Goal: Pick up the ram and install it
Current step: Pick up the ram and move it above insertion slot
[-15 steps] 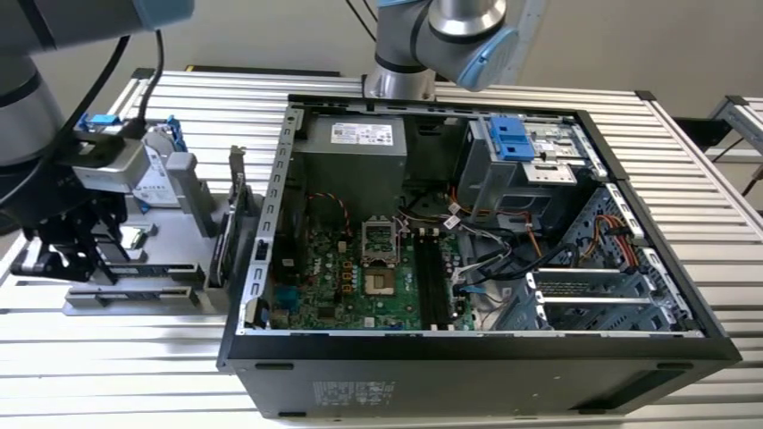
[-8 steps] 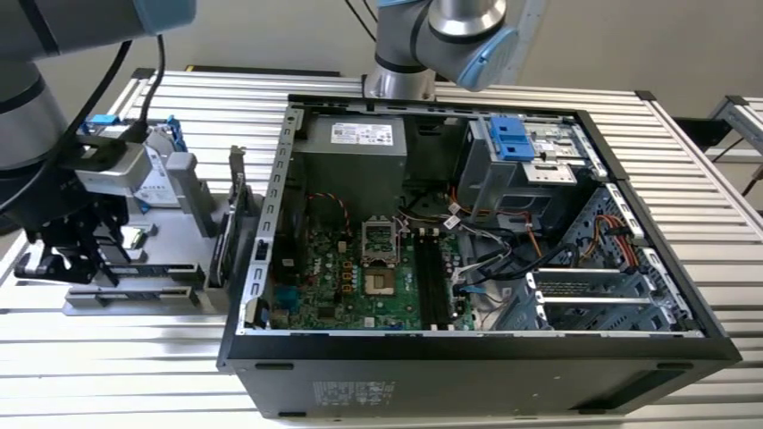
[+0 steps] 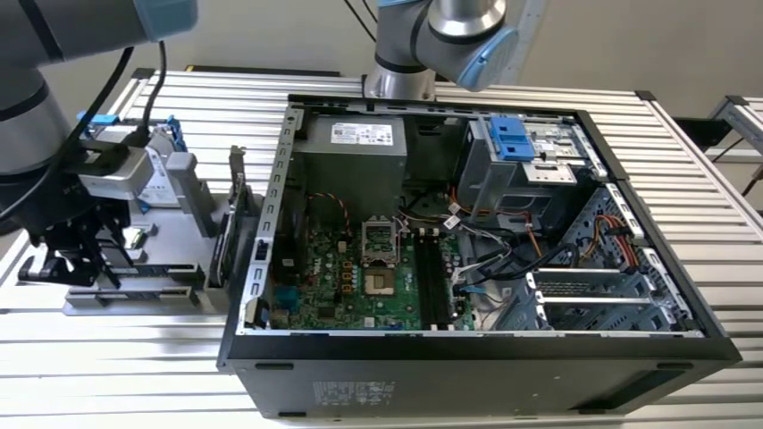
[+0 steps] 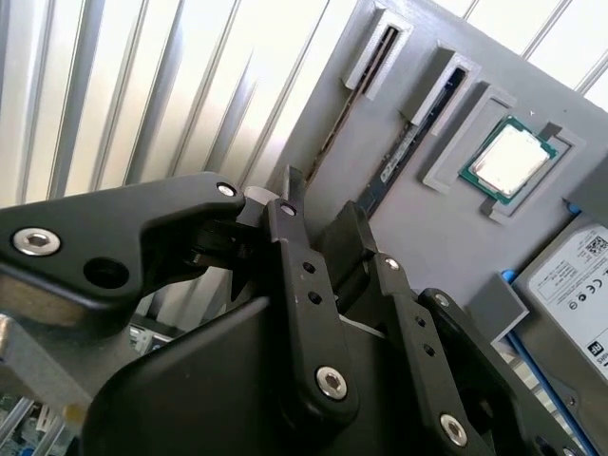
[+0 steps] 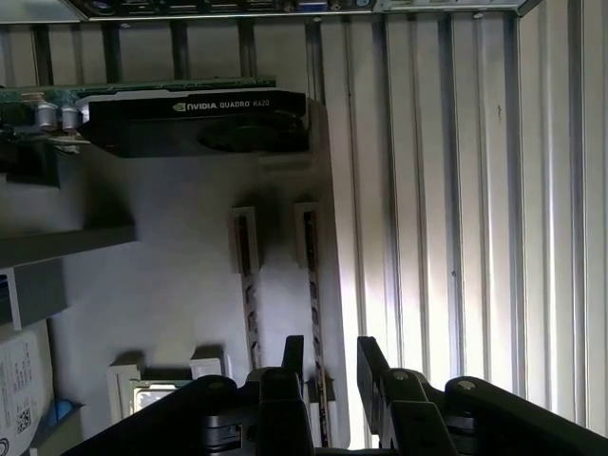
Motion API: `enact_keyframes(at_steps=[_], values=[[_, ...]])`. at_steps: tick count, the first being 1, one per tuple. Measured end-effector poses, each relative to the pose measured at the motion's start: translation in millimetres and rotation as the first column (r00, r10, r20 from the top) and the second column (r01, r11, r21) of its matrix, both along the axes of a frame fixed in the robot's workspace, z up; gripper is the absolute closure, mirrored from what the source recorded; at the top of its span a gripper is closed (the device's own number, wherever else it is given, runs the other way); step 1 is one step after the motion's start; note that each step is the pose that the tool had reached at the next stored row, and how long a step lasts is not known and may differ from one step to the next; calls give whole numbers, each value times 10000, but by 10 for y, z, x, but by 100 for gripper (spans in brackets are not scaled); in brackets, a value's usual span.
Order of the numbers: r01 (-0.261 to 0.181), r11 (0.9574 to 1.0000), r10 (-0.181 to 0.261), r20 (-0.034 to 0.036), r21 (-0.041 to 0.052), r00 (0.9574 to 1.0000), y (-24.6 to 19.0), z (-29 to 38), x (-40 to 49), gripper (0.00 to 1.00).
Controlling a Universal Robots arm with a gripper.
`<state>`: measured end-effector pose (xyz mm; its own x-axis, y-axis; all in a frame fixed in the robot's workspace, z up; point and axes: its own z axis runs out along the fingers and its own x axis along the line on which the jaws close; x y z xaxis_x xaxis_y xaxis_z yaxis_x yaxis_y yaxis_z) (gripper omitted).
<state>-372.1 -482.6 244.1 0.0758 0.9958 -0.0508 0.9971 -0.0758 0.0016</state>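
Two ram sticks stand on edge in slots of a grey holder tray (image 5: 180, 285), to the exterior view's left of the open computer case (image 3: 477, 223). The ram (image 5: 312, 285) nearer the tray's edge runs between my gripper's (image 5: 328, 366) black fingers (image 5: 370, 356), which stand open on either side of it without touching. The second stick (image 5: 249, 285) lies beside it. In the second wrist view my gripper (image 4: 318, 204) hovers at the same ram (image 4: 332, 142). In the exterior view my gripper (image 3: 84, 264) hangs low over the tray (image 3: 179, 197).
The tray also holds a square silver processor (image 4: 513, 157), a hard drive (image 4: 575, 275) and a graphics card (image 5: 190, 119). Inside the case the motherboard's long black memory slots (image 3: 430, 277) lie near its middle. A second arm's base (image 3: 441, 36) stands behind the case.
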Motion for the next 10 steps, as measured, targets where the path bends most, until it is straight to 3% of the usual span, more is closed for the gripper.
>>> enact_keyframes(at_steps=[10], values=[[0,10000,0,-1,-5,10000,1,-61,0,0]])
